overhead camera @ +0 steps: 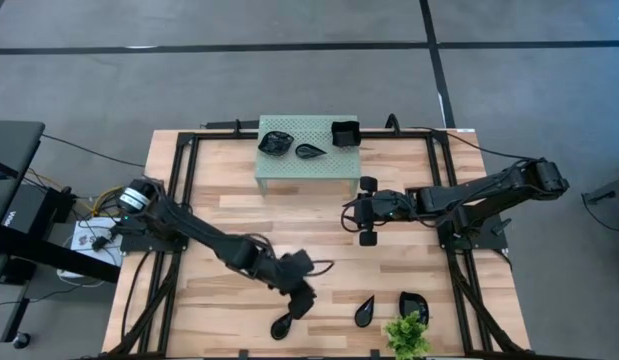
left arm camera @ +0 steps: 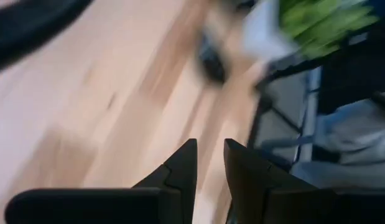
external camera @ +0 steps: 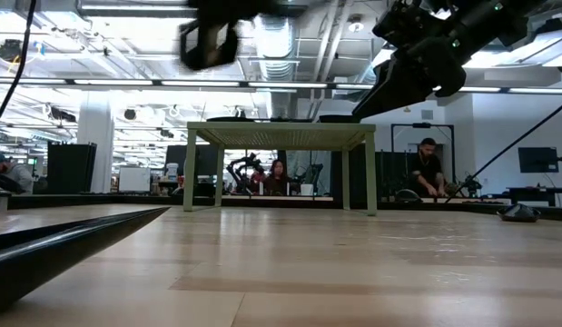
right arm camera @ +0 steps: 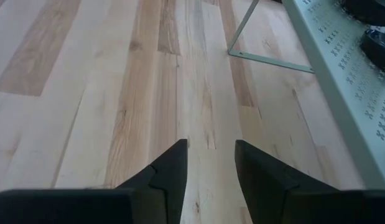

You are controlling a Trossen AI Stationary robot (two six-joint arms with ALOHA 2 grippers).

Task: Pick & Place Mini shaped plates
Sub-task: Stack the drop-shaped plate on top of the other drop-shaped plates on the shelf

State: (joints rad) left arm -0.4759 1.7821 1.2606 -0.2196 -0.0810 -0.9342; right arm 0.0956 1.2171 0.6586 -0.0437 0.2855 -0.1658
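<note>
Three black mini shaped plates point(overhead camera: 275, 142), point(overhead camera: 310, 151), point(overhead camera: 345, 133) lie on top of the pale green perforated stand point(overhead camera: 307, 168) at the far middle. Three more lie flat on the wooden table near its front edge: a teardrop point(overhead camera: 285, 325), another teardrop point(overhead camera: 365, 311) and a rounded one point(overhead camera: 413, 307). My left gripper point(overhead camera: 305, 302) hovers just beside the left teardrop, open, with only bare table between its fingers point(left arm camera: 209, 162). My right gripper point(overhead camera: 349, 215) hangs open over the table to the right of the stand, holding nothing point(right arm camera: 211, 155).
A small green plant point(overhead camera: 407, 335) stands at the front edge beside the rounded plate, blurred in the left wrist view point(left arm camera: 316, 22). Black frame rails point(overhead camera: 184, 170) run along the table's sides. Bare wood lies between the stand and the front plates. People sit in the room beyond point(external camera: 429, 168).
</note>
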